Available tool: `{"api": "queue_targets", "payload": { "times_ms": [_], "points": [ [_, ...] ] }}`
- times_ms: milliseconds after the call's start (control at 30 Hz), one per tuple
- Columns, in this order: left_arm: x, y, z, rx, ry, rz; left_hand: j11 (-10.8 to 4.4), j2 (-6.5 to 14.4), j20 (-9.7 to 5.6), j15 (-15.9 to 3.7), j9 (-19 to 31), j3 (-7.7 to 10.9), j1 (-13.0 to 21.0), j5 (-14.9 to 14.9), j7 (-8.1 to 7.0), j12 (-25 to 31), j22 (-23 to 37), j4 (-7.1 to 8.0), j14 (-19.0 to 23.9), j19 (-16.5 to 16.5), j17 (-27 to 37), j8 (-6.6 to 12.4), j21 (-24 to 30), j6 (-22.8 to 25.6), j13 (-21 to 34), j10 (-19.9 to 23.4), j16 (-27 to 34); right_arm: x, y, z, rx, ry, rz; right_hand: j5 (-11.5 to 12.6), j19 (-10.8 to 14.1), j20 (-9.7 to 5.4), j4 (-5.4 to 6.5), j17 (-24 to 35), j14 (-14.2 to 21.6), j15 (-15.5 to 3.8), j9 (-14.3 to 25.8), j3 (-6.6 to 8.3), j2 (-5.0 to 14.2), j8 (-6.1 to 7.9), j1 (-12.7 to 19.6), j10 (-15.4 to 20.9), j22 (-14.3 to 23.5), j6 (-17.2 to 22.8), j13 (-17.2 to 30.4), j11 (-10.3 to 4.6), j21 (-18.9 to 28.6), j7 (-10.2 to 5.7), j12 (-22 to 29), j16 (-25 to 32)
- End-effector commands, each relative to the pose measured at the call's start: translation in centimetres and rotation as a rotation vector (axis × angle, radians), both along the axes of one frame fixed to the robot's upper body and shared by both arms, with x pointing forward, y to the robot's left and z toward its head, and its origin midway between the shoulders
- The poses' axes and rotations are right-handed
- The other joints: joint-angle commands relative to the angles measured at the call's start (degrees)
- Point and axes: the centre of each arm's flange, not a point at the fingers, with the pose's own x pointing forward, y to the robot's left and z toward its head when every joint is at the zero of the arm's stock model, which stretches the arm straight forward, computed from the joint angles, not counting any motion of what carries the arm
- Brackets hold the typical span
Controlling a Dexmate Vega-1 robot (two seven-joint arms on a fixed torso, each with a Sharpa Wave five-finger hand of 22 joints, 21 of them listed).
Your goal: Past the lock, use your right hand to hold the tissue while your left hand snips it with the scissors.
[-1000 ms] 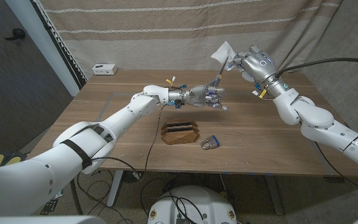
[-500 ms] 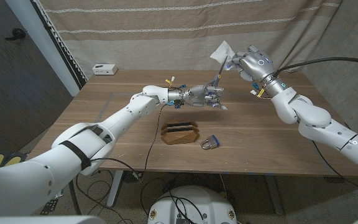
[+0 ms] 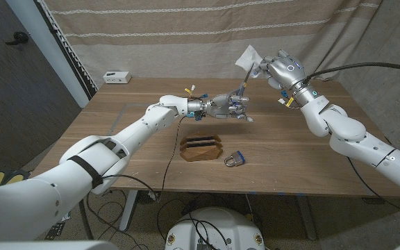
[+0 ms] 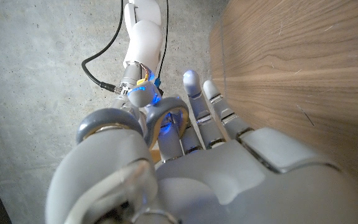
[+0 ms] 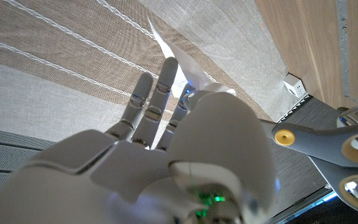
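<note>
Hanging in the air beyond the padlock [image 3: 234, 160], the white crumpled tissue [image 3: 247, 58] is pinched in the right hand [image 3: 278, 71], whose fingers [image 5: 146, 99] close on it. The left hand [image 3: 226, 105] grips the grey-handled metal scissors [image 3: 241, 96], blades reaching up toward it. No cut looks made yet, I'd judge. Looking along the right wrist, the pivot screw shows; from the head, the wooden bench [image 3: 304, 160] and wooden holder [image 3: 201, 148].

My right hand [image 5: 166, 155] pinches the white tissue [image 5: 178, 59] against the striped curtain [image 5: 61, 56]; the scissors [image 5: 328, 149] sit close beside it.
</note>
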Motion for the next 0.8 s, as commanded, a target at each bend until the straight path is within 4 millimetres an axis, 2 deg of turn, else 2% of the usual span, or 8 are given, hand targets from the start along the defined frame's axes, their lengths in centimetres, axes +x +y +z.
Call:
{"api": "queue_targets", "payload": {
  "times_ms": [33, 200, 233, 267, 400, 567, 600, 800],
  "points": [
    [0.1, 0.73, -0.23, -0.028, 0.012, 0.039, -2.0, -0.4, -0.21, -8.73, -2.4, 8.15, -0.1, -0.3, -1.39, 1.8, 0.0, 6.61, 0.7, -0.4, -0.1, -1.52, 0.5, -8.2, 1.7, 2.4, -0.5, 0.19, 0.0, -0.18, -0.017, 0.021, 0.009, 0.3, 0.6, -7.95, -0.32, 0.1, 0.3, -9.63, 0.2, -0.19, -0.25, 0.3, -0.5, 0.9, 0.1, 1.1, 0.3, -1.11, -0.4, 0.25, 0.8, -0.2],
    [-0.04, 1.05, -0.1, -0.007, -0.039, 0.104, -2.67, -2.3, -0.25, -8.79, -14.0, 9.23, -0.9, -0.9, -1.2, 1.7, -0.4, 4.72, 1.0, -0.2, -0.6, -7.27, 1.4, -4.0, 1.5, 3.4, -1.2, 0.0, 0.18, -0.07, -0.019, 0.021, 0.01, 0.4, 0.6, -7.93, -0.34, 0.0, 0.4, -9.64, 0.1, -0.22, -0.23, 0.26, -0.6, 0.9, 0.1, 1.0, 0.3, -1.16, -0.6, 0.14, 0.7, -0.3],
    [-0.07, 1.05, -0.05, -0.002, -0.048, 0.11, -2.92, -4.2, -0.66, -8.74, -18.1, 8.44, -2.3, -1.0, -0.97, 1.8, -0.7, 4.57, 1.3, 0.0, -0.4, -9.26, 1.6, -1.7, 1.5, 4.5, -1.0, -0.14, 0.28, -0.04, -0.023, 0.019, 0.009, 0.4, 0.6, -7.95, -0.37, 0.0, 0.4, -9.65, 0.1, -0.21, -0.22, 0.29, -0.5, 0.9, 0.1, 1.1, 0.3, -1.18, -0.6, 0.14, 0.8, -0.3],
    [-0.08, 1.04, -0.06, -0.005, -0.046, 0.107, -2.94, -6.4, -0.75, -8.76, -22.2, 7.57, -3.6, -0.8, -1.14, 1.8, -1.2, 4.28, 1.5, 0.3, -0.4, -12.75, 1.7, -2.6, 1.6, 5.3, -0.8, -0.2, 0.33, -0.04, -0.021, 0.019, 0.008, 0.4, 0.6, -7.93, -0.35, 0.0, 0.5, -9.65, 0.1, -0.21, -0.22, 0.31, -0.6, 0.9, 0.0, 1.1, 0.3, -1.18, -0.7, 0.14, 0.8, -0.3],
    [-0.08, 1.01, -0.12, -0.007, -0.048, 0.118, -3.11, -10.3, -1.4, -8.72, -29.0, 6.24, -5.3, -0.4, -1.49, 1.9, -2.3, 3.42, 2.6, 1.0, -0.6, -18.64, 1.6, -3.3, 1.5, 7.2, -0.5, -0.38, 0.43, -0.03, -0.021, 0.018, 0.005, 0.5, 0.6, -7.88, -0.36, 0.0, 0.6, -9.65, 0.1, -0.25, -0.24, 0.29, -0.7, 1.0, 0.1, 1.1, 0.3, -1.21, -0.8, 0.12, 0.8, -0.3],
    [-0.2, 1.07, -0.13, 0.002, -0.059, 0.129, -3.15, -13.9, -1.76, -8.52, -32.0, 4.87, -5.6, -0.3, -1.62, 1.9, -3.0, 2.11, 2.9, 1.6, -1.0, -21.32, 1.5, -3.2, 1.5, 8.4, -0.3, -0.57, 0.47, -0.01, -0.02, 0.015, 0.0, 0.6, 0.7, -7.87, -0.42, 0.1, 0.8, -9.66, 0.1, -0.25, -0.28, 0.44, -0.7, 1.1, 0.0, 1.5, 0.2, -1.23, -1.0, 0.06, 0.9, -0.3],
    [-0.24, 1.09, -0.15, 0.004, -0.06, 0.134, -3.12, -15.0, -1.96, -8.6, -33.6, 4.4, -5.5, 0.0, -1.95, 1.9, -3.3, 1.47, 3.3, 1.6, -1.4, -23.14, 1.4, -4.3, 1.5, 8.7, -0.3, -0.6, 0.49, 0.01, -0.019, 0.014, -0.001, 0.6, 0.7, -7.85, -0.41, 0.1, 0.8, -9.66, 0.1, -0.27, -0.29, 0.44, -0.7, 1.2, 0.1, 1.5, 0.3, -1.23, -1.0, 0.16, 0.9, -0.3],
    [-0.48, 1.17, -0.22, 0.018, -0.068, 0.155, -3.04, -18.5, -1.81, -8.47, -37.1, 1.81, -7.1, 0.1, -1.69, 1.7, -4.2, 0.48, 3.8, 2.0, -1.8, -26.95, 1.0, -5.9, 1.5, 8.6, -0.5, -0.75, 0.75, 0.12, -0.017, 0.012, -0.017, 0.7, 0.8, -7.78, -0.48, 0.2, 1.0, -9.67, 0.0, -0.27, -0.34, 0.41, -0.8, 1.5, 0.0, 1.5, 0.2, -1.22, -1.3, 0.38, 1.0, -0.4]
  ]
}}
